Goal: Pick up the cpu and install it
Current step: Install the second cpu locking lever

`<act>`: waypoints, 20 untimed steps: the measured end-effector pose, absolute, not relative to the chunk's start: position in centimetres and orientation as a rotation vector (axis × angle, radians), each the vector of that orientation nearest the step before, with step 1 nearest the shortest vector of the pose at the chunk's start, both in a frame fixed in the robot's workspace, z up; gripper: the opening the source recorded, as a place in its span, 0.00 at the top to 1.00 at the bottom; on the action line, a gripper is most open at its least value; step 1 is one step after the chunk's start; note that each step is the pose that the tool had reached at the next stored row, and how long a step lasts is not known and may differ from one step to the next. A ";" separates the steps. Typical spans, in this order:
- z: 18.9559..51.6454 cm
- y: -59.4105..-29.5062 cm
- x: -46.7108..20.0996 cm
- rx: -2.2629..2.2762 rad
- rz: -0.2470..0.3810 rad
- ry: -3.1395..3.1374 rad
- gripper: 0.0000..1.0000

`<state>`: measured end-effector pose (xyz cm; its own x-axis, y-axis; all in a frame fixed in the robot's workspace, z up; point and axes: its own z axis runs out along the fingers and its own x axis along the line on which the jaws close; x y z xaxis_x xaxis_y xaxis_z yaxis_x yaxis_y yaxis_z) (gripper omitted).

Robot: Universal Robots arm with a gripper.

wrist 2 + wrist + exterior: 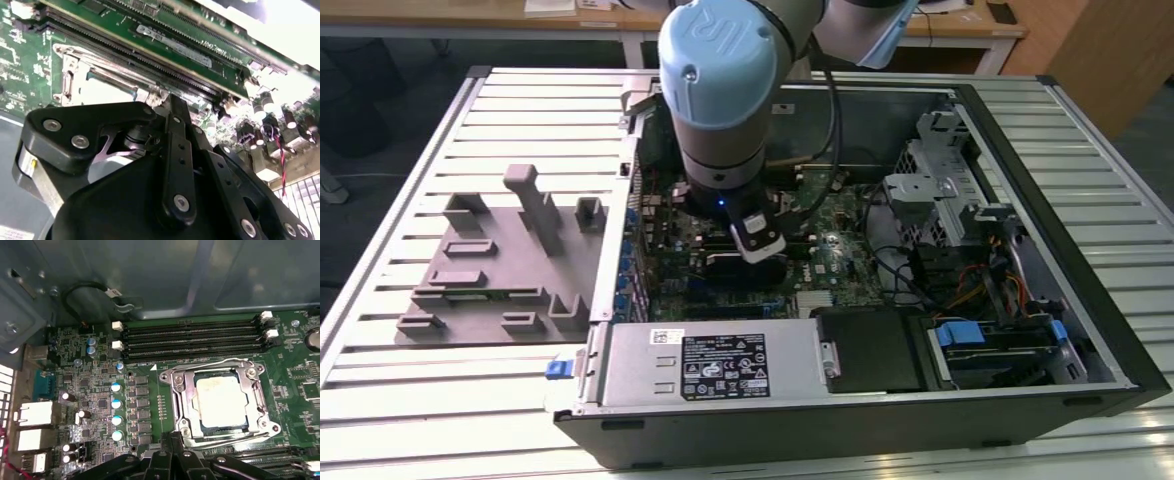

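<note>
You've got the cpu (220,402) lying flat inside the socket frame (178,405) in the first wrist view, silvery top up w/ a thin dark rim; it's square, so no long axis, edges square w/ the frame. Bare metal frame sits on the green motherboard (295,375), black RAM slots (192,340) at its 12 o'clock. Gripper (762,248) hangs over the board w/ black linkage showing; can't tell its state.
</note>
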<state>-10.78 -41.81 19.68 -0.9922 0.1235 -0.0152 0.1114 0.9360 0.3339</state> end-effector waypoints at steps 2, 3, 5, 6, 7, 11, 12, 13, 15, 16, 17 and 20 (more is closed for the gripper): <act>20.3 -41.8 -10.8 0.185 0.524 3.056 0.89; 20.6 -41.8 -10.8 0.185 0.524 3.056 0.89; 21.2 -41.8 -10.8 0.185 0.524 3.056 0.89; 21.5 -41.8 -10.8 0.185 0.524 3.055 0.89; 21.8 -41.8 -10.8 0.185 0.523 3.056 0.89; 22.0 -41.8 -10.8 0.185 0.515 3.056 0.89; 22.0 -41.8 -10.8 0.186 0.504 3.058 0.89; 22.0 -41.8 -10.8 0.186 0.493 3.059 0.89; 22.0 -41.6 -10.7 0.186 0.468 3.062 0.89; 22.0 -41.6 -10.7 0.186 0.454 3.063 0.89; 22.0 -41.5 -10.6 0.185 0.440 3.065 0.89; 22.0 -41.2 -10.4 0.185 0.400 3.069 0.89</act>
<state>-10.38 -41.21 22.01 -0.9920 0.1234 -0.0255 0.1127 0.9597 0.2576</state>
